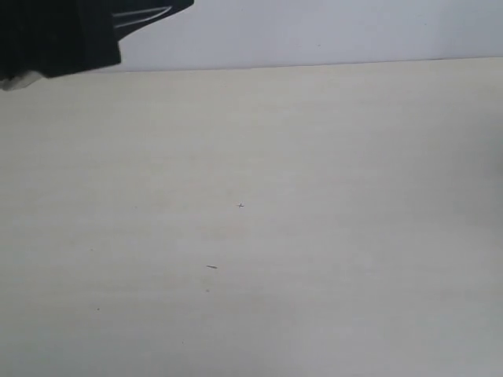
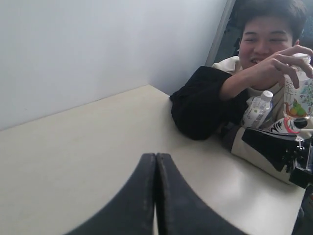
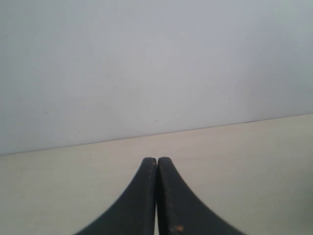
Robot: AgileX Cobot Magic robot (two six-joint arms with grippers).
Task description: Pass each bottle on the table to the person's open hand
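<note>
My left gripper [image 2: 156, 159] is pinched fully closed, gripping nothing, and my right gripper [image 3: 156, 161] is the same, closed and empty. In the exterior view the table [image 1: 314, 236] fills the frame, with a black shape [image 1: 55, 35] in the upper left corner. From the left wrist I see the person [image 2: 266, 36] at the table's far corner, their hand [image 2: 274, 66] curled round the apple-and-orange bottle [image 2: 299, 95]. A second bottle [image 2: 257, 110] is tucked against their chest.
</note>
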